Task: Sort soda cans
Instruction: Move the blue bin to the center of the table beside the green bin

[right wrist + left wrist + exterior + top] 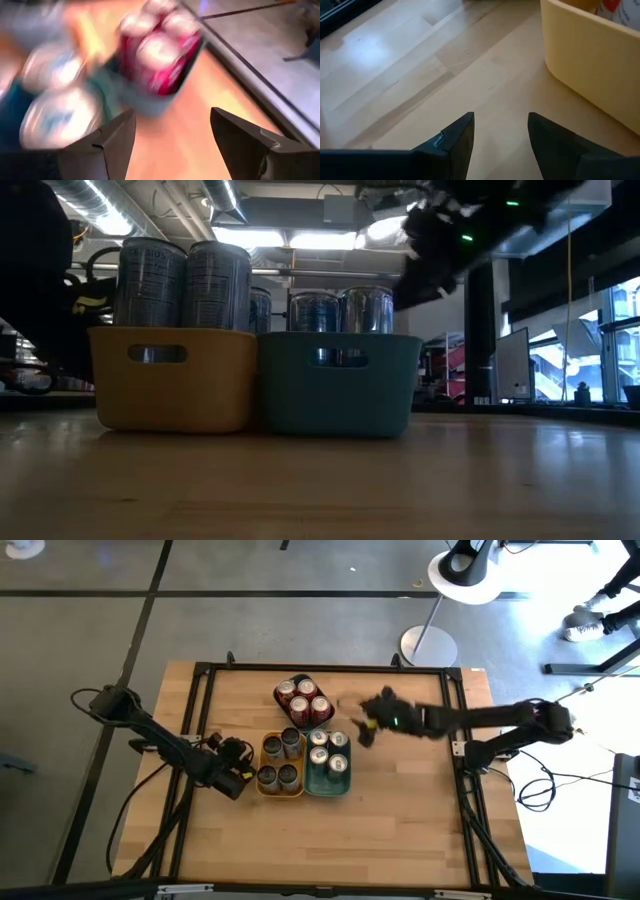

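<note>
Three trays stand together mid-table. The dark blue tray (300,726) at the far side holds several red soda cans (303,700). The yellow tray (281,794) holds several dark cans (280,760), and the teal tray (328,793) holds several silver cans (328,752). My left gripper (238,780) sits low beside the yellow tray's left wall (590,65), open, with bare wood between its fingers (500,120). My right gripper (365,725) hangs raised to the right of the trays, open and empty (172,117), facing the red cans (160,55).
A black frame (330,668) runs around the wooden table top. Bare wood (400,830) lies in front of and to the right of the trays. Beyond the far edge, a white lamp base (425,645) stands on the floor.
</note>
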You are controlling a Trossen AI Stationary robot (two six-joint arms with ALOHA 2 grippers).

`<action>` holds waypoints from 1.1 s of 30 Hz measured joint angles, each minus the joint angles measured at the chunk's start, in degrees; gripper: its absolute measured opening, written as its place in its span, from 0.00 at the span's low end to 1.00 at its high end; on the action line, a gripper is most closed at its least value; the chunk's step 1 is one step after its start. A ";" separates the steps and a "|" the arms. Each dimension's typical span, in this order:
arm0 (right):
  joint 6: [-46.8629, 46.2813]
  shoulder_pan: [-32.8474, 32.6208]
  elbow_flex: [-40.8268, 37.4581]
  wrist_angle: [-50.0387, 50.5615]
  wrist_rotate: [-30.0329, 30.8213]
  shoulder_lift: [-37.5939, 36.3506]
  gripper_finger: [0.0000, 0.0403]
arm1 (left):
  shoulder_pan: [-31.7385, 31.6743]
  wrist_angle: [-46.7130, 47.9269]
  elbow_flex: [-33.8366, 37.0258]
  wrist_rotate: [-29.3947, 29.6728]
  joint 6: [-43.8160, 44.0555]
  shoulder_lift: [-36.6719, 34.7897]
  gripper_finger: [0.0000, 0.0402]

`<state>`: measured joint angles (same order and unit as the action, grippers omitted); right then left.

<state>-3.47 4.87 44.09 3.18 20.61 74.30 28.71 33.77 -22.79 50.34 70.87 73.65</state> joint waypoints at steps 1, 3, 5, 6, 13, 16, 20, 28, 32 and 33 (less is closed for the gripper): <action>-1.08 2.07 1.82 0.06 -1.28 0.64 0.63 | 0.00 0.01 0.00 -0.02 0.09 0.00 0.44; -4.68 5.77 5.16 -0.39 -6.02 2.06 0.63 | 0.00 0.00 0.00 -0.01 0.78 -0.15 0.44; -7.70 8.44 7.88 -0.19 -11.24 3.80 0.63 | 0.00 -0.31 0.00 -0.15 1.76 -0.17 0.44; -8.51 9.23 8.94 -0.33 -13.25 4.61 0.63 | 0.00 -0.29 0.00 -0.25 2.23 -0.17 0.44; -14.71 11.40 11.61 1.53 -10.35 10.72 0.63 | 0.05 -0.43 0.02 -0.28 6.10 -0.17 0.44; -20.85 13.70 11.72 2.54 -10.58 14.43 0.63 | 0.06 -0.62 0.02 -0.28 6.12 -0.17 0.44; -25.50 14.71 11.81 0.97 -13.79 19.22 0.63 | 0.05 -1.80 0.02 -0.28 5.86 -0.17 0.44; -28.07 14.64 11.82 -3.59 -17.09 24.57 0.63 | 0.07 -3.26 0.00 -0.27 5.23 -0.17 0.44; -29.34 14.61 11.89 -4.46 -14.45 25.52 0.63 | 0.07 -3.36 0.00 -0.26 5.24 -0.17 0.44; -29.32 14.61 11.89 -5.12 -14.13 25.69 0.63 | 0.04 -3.33 0.00 -0.26 5.31 -0.17 0.44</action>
<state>-32.80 19.49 55.99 -1.93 6.48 99.99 28.75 30.44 -22.79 50.09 76.18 73.47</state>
